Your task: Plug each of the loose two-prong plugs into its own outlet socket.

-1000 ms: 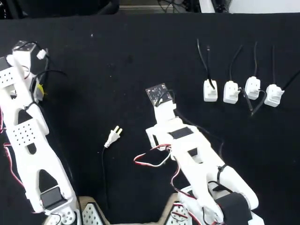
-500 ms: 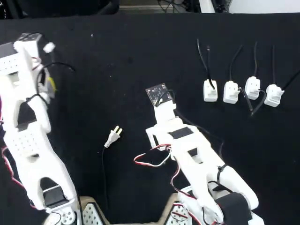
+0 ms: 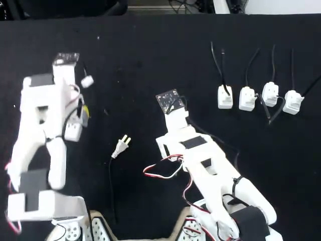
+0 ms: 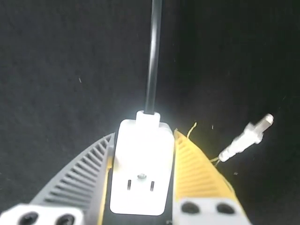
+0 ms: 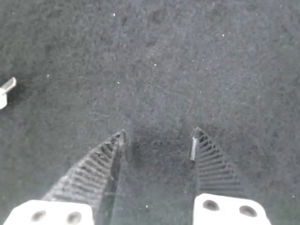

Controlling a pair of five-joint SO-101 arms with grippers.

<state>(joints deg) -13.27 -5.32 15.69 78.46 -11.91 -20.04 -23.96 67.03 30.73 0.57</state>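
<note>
**Black cloth table: one socket gripped, plug loose**

A white two-prong plug point(image 3: 121, 145) lies flat on the table point(image 3: 140, 55). Near it, to the plug's left from above, the left tool point(image 4: 143, 137) is clamped around a white socket point(image 4: 140, 168), slots facing the wrist camera. To the plug's right, the right tool point(image 5: 159, 132) hangs spread wide, holding nothing. Four more sockets point(image 3: 247, 98) sit in a row, close together, beyond the plug's right.

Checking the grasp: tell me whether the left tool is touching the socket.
Touching. The left wrist view shows the left tool shut on the socket, fingers against both sides.
</note>
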